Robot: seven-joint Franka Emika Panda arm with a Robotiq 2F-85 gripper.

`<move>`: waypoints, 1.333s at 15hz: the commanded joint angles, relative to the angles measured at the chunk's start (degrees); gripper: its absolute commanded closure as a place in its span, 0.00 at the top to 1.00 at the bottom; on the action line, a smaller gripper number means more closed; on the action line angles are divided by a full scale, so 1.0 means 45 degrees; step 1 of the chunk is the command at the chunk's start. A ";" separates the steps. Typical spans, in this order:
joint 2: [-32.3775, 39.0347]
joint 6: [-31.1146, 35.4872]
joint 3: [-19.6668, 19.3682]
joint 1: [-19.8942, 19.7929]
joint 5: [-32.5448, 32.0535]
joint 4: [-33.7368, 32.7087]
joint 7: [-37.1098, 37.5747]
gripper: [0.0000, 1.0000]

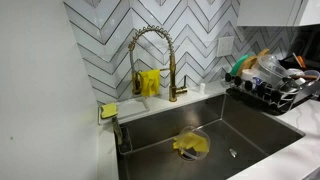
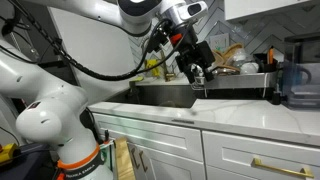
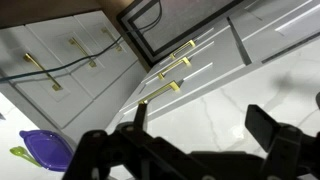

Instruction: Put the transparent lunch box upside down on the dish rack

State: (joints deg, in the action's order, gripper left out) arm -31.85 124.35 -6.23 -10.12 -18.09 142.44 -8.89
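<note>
The black wire dish rack (image 1: 262,97) stands on the counter to the right of the sink and holds several dishes. It also shows in an exterior view (image 2: 240,72). A pale, clear-looking container (image 1: 272,66) sits among the dishes; I cannot tell whether it is the transparent lunch box. My gripper (image 2: 197,72) hangs above the white counter. In the wrist view my gripper (image 3: 205,125) is open with nothing between its dark fingers, only white marble counter behind.
A steel sink (image 1: 250,135) holds a yellow glove (image 1: 191,145). A gold faucet (image 1: 152,60) stands behind it. A dark appliance (image 2: 293,85) sits on the counter. White cabinet drawers with gold handles (image 3: 170,68) and a purple bowl (image 3: 45,150) show in the wrist view.
</note>
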 commanded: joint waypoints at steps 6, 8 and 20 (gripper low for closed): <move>-0.0002 -0.0057 -0.0071 0.0091 -0.0040 -0.0031 0.0034 1.00; -0.0002 -0.0057 -0.0071 0.0091 -0.0040 -0.0031 0.0034 1.00; 0.0960 0.0450 0.1451 0.0425 -0.0233 -0.1787 0.2096 1.00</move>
State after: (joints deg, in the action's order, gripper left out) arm -31.18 125.75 -3.72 -9.27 -18.05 139.63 -5.43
